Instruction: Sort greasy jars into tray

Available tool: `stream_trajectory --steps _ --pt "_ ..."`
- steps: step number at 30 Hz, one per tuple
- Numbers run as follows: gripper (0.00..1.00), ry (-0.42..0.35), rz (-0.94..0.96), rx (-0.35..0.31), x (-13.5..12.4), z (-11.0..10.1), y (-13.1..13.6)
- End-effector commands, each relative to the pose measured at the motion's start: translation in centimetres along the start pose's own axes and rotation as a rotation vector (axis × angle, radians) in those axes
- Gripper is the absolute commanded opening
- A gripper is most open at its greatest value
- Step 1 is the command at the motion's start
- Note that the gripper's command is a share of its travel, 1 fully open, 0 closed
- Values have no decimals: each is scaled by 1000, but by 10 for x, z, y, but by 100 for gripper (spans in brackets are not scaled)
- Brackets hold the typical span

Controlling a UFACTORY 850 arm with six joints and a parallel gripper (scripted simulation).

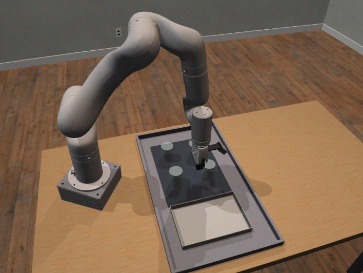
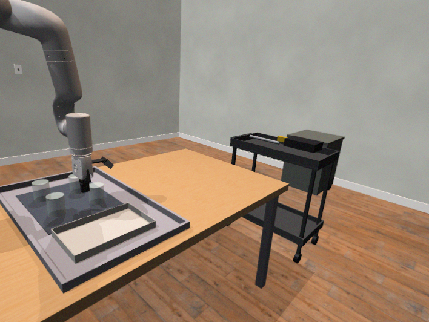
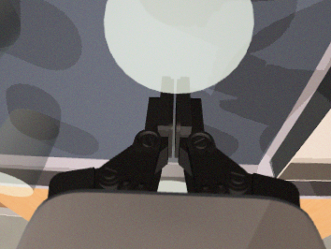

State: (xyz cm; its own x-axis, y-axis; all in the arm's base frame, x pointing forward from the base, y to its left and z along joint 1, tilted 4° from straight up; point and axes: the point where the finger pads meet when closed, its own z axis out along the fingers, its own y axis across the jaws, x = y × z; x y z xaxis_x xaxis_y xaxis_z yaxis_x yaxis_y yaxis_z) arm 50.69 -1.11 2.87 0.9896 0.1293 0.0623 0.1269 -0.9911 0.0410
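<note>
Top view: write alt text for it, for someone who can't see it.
A robot arm's closed gripper is down among four upturned glass jars on a dark mat. Beside the mat, nearer the viewer, a shallow tray holds no jars.

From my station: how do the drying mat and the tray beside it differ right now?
The mat is dark and flat; the tray is pale inside with raised rims. The mat carries all four jars; the tray has none. Both lie on the grey base tray.
</note>
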Motion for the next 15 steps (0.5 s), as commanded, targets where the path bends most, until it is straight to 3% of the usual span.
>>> stream_trajectory --steps 1,15 --pt "0 2 0 0 1 -1 0" --pt "0 2 0 0 3 -2 0"
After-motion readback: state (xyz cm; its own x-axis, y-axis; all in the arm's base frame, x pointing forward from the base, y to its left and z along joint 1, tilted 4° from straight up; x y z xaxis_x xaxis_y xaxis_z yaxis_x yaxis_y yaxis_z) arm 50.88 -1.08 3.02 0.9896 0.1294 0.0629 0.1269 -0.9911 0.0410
